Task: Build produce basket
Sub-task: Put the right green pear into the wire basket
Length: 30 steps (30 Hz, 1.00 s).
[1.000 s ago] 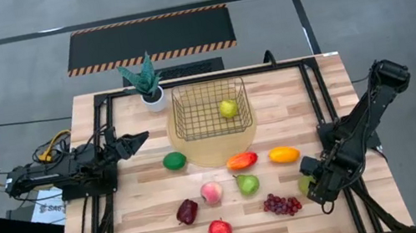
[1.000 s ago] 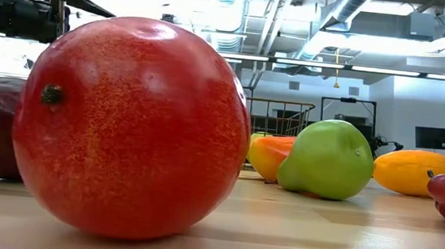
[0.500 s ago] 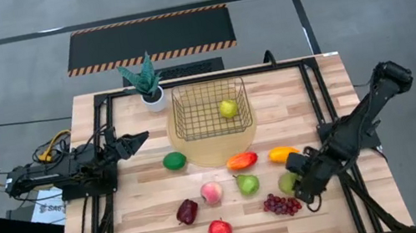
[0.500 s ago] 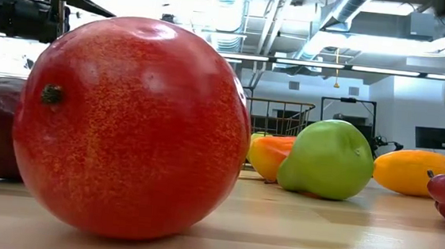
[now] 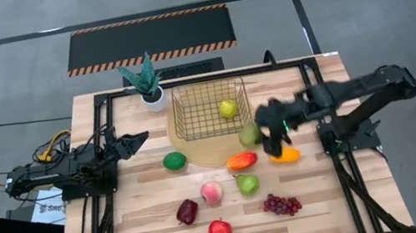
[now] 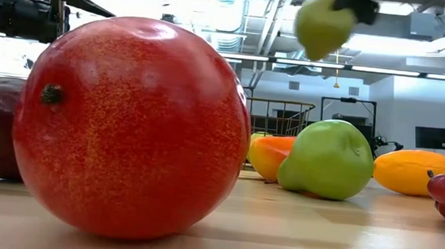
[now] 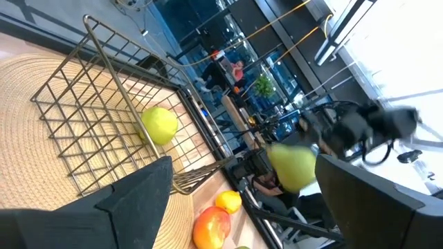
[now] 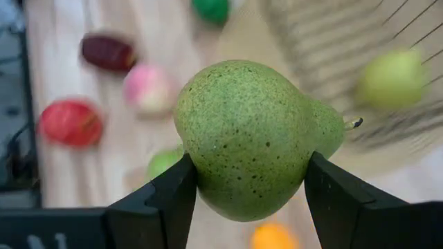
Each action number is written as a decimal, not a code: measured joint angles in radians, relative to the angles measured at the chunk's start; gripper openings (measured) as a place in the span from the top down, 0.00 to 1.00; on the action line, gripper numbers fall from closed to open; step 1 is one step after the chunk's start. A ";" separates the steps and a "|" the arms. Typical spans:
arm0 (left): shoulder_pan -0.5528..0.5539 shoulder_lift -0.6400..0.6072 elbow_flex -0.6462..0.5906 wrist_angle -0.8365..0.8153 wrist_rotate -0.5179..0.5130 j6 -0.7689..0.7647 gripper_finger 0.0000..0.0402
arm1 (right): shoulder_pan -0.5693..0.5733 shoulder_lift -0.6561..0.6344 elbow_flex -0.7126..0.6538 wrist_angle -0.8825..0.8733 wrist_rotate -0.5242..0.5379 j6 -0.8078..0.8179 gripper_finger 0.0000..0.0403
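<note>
Above the table (image 5: 150,228), just off the basket's (image 5: 209,109) right front corner, the right gripper (image 8: 250,190) is carrying a green pear (image 8: 257,138) in the air, its two fingers clamped across the pear's fat lower body, one on each side. Gripped at its widest part, with the stem end poking out sideways, the pear is sitting level between the pads. It looks like a rigid, hollow toy: probably light, hard-skinned and a little slick, so a squeeze will not dent it, but a round body between flat pads could roll or twist if the hold slackens. Taking it across the belly, as now, seems the safest place; the narrow neck would likely slip. Inside the basket a yellow-green apple (image 5: 228,109) is already lying toward the right rear, so the free floor to its left and front is probably the better spot for setting the pear down. The left gripper (image 5: 134,140) is waiting near the table's left edge with its fingers spread wide and nothing between them. Other produce is lying loose across the front half of the table, including a second green pear (image 5: 246,184) and a red apple (image 5: 220,231).
</note>
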 joint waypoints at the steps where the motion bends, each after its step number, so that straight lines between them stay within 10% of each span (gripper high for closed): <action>1: 0.000 0.000 0.000 0.000 0.000 0.001 0.15 | -0.040 -0.001 0.006 0.027 0.000 -0.032 0.41; 11: 0.000 0.000 0.000 -0.003 0.000 0.002 0.15 | -0.300 0.070 0.008 0.222 -0.009 -0.113 0.41; 30: 0.000 0.000 0.000 -0.003 0.000 -0.008 0.15 | -0.348 0.397 0.194 0.109 -0.052 0.224 0.41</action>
